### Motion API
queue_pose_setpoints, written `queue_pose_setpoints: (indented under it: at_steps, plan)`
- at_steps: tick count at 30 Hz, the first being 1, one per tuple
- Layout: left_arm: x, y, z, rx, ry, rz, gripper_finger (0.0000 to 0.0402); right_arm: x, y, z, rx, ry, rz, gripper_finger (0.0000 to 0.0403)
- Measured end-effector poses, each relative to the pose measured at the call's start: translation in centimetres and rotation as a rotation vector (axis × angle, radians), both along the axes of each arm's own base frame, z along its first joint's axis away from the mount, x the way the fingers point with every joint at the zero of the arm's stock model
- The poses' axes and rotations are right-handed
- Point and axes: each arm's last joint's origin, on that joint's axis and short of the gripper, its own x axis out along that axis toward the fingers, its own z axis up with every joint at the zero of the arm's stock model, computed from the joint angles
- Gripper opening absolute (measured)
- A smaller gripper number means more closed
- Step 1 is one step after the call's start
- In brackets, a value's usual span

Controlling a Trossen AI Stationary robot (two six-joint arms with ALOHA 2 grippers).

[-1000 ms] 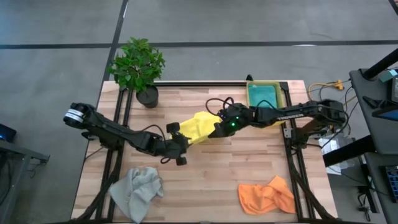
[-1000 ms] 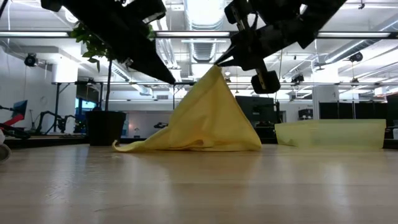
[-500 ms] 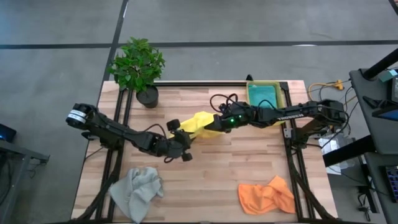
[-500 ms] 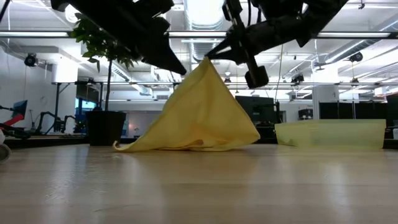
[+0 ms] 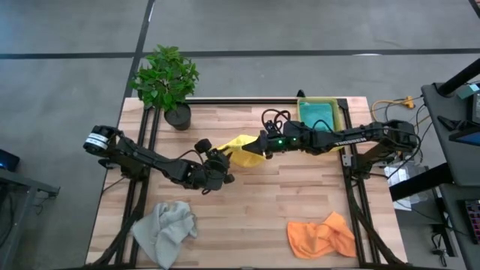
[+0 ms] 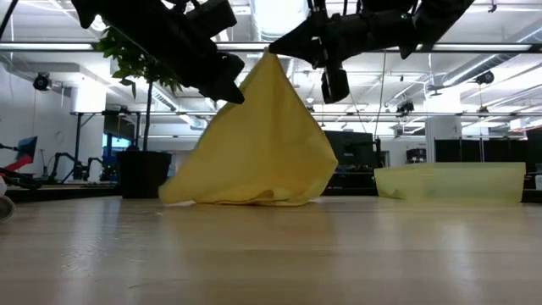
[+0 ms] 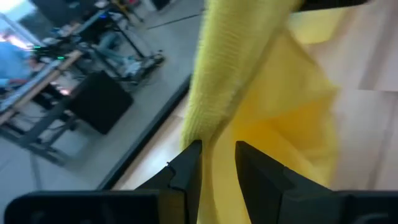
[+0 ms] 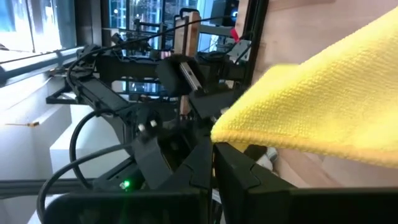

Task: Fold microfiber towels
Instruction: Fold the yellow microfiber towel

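Observation:
The yellow towel [image 6: 262, 135] hangs like a tent at the table's middle, and its lower edge [image 6: 246, 200] rests on the wood. My right gripper [image 6: 275, 49] is shut on its peak, and my left gripper [image 6: 230, 90] is part open around its upper left edge a little lower. From above, the left gripper [image 5: 225, 157] and the right gripper [image 5: 259, 145] meet over the yellow towel [image 5: 241, 147]. A teal towel [image 5: 318, 114] lies in the yellow bin. The grey towel [image 5: 166, 229] and the orange towel [image 5: 322, 235] lie crumpled near the front edge. My left gripper has an edge of the yellow towel [image 7: 214, 134] between its two part-open fingers [image 7: 188, 171], coming nearly level from the table's left. The cloth runs up and away past the fingers; one layer or several, I cannot tell. My right gripper pinches the towel's topmost corner [image 8: 229, 129] at its shut fingertips [image 8: 211, 163], coming nearly level from the table's right. The towel hangs below this point, spread downward, with its bottom edge on the table.
A potted plant [image 5: 166, 81] stands at the far left corner. The yellow bin [image 5: 342, 112] sits at the far right, also seen as the yellow bin [image 6: 449, 182] beyond the towel. Bare wood lies between the grey and orange towels at the front.
My right gripper has risen and gone a little toward the far left, tipping more level and drawing the towel's peak up with it. My left gripper has swung its fingers round toward the towel. The towel stands taller; its left tail has drawn in while its bottom stays on the table.

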Motion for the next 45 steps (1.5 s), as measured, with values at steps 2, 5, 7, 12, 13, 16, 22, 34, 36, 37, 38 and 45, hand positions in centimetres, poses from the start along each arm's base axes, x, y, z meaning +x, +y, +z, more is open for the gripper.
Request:
queue_pose_setpoints:
  at_steps: [2, 5, 7, 12, 13, 16, 22, 34, 36, 37, 38, 45]
  plan:
    - [0.0, 0.1, 0.1, 0.007, -0.004, 0.013, 0.0083, 0.0, 0.1, 0.1, 0.005, -0.005, 0.002, 0.0009]
    - [0.0, 0.3, 0.1, 0.009, -0.004, 0.021, 0.0083, 0.0, 0.3, 0.1, 0.013, -0.013, 0.007, 0.0009]
    - [0.0, 0.4, 0.1, 0.01, -0.004, 0.027, 0.0083, 0.1, 0.4, 0.1, 0.016, -0.013, 0.013, 0.0009]
    - [-0.1, 0.5, 0.3, 0.034, -0.01, 0.053, 0.0083, 0.1, 0.8, 0.1, 0.02, -0.013, 0.042, 0.0009]
    - [-0.1, 0.5, 0.3, 0.041, -0.001, 0.049, 0.0083, 0.1, 0.9, 0.1, 0.021, -0.013, 0.053, 0.0009]
    - [-0.2, 0.5, 0.6, 0.063, 0.027, 0.032, 0.0076, 0.1, 1.0, 0.1, 0.024, -0.012, 0.079, 0.0008]
    - [-0.3, 0.4, 2.0, -0.009, 0.011, -0.089, 0.0007, 0.1, 1.1, 0.0, -0.026, -0.01, 0.106, 0.0008]
    - [-0.6, 0.1, 2.4, -0.135, 0.024, -0.273, 0.0001, -0.3, 1.2, 0.3, -0.372, -0.038, 0.204, 0.0016]
    - [-0.7, 0.0, 2.3, -0.161, 0.04, -0.312, 0.0, -0.5, 1.3, 0.5, -0.432, -0.049, 0.212, 0.0025]
    - [-0.8, 0.0, 2.3, -0.175, 0.044, -0.331, 0.0, -0.6, 1.3, 0.7, -0.458, -0.05, 0.217, 0.0031]
    - [-0.8, 0.0, 2.3, -0.188, 0.043, -0.348, 0.0, -0.7, 1.3, 0.8, -0.484, -0.05, 0.223, 0.0038]
    - [-1.1, 0.3, 2.9, -0.289, 0.013, -0.408, 0.0, -1.5, 1.8, 1.2, -0.632, -0.03, 0.274, 0.0091]
